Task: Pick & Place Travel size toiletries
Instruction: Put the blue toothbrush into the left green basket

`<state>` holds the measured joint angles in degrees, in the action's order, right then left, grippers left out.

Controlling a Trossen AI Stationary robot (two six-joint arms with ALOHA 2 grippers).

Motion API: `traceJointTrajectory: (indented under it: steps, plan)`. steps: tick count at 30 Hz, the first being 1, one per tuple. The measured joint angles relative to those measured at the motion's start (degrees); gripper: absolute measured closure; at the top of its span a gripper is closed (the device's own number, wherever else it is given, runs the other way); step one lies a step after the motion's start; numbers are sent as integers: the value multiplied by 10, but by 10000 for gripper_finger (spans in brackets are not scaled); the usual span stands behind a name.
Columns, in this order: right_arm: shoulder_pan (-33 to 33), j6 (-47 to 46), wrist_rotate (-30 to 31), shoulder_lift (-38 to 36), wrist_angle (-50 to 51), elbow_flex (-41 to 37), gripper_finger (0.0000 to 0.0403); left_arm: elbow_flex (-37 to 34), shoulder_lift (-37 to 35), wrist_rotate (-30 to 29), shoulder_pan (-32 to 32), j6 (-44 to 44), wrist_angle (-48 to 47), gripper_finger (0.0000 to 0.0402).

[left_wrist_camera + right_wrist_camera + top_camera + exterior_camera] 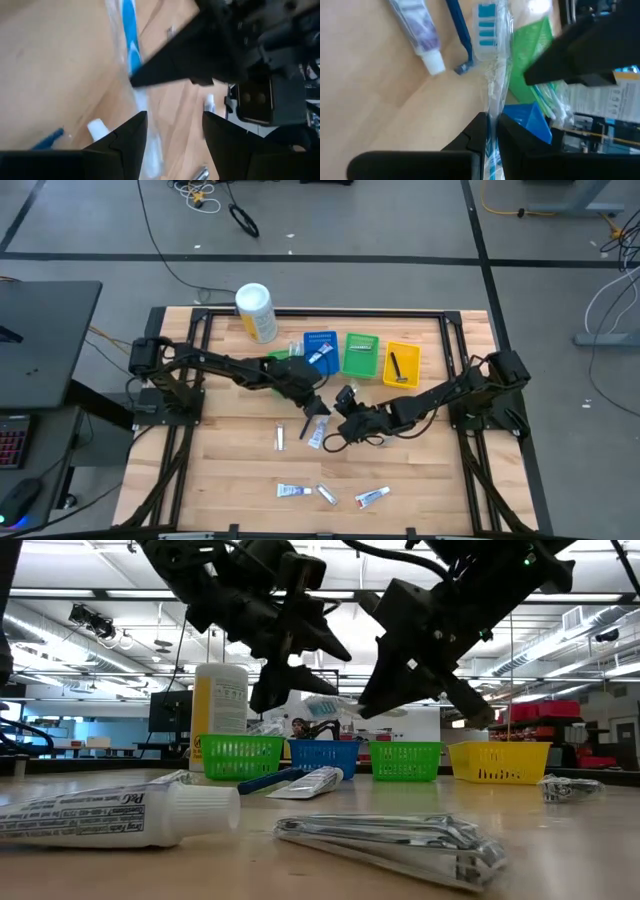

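Bins [361,354] behind, tube [317,434] below — right claw [491,131] grips wrapped toothbrush [489,60].

Grey floor [400,220] (black cables [243,218] trailing across it) beneath bright strip-lit ceiling [100,600].

1. High view: overhead, straight down on the whole table [230,470], far off; floor around it shows too.
2. Low view: tabletop height, level across the wood toward the room; toothpaste tube [120,815] very close to the lens.
3. Left wrist view: close to the wood, past its own fingers [125,145] at the wrapped toothbrush [131,45].
4. Right wrist view: close, along that toothbrush toward the bins (shared with both other views).
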<state>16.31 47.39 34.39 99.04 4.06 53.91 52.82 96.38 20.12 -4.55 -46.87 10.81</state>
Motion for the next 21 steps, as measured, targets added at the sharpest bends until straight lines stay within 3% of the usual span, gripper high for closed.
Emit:
traceJointTrajectory:
  steps: [5, 12, 16, 21]
  plan:
    - [2, -15, -14, 0, -3, 0, 365, 0, 1, 4, -11, 24, -12, 201]
    - [-7, -15, -7, 0, -94, 0, 365, 0, 3, 2, -3, 52, -19, 201]
    - [-15, -15, 15, 0, -99, 0, 365, 0, 3, 3, -2, 52, -29, 201]
    - [-17, -15, -4, 0, -100, 0, 365, 0, 3, 3, -2, 52, -35, 215]
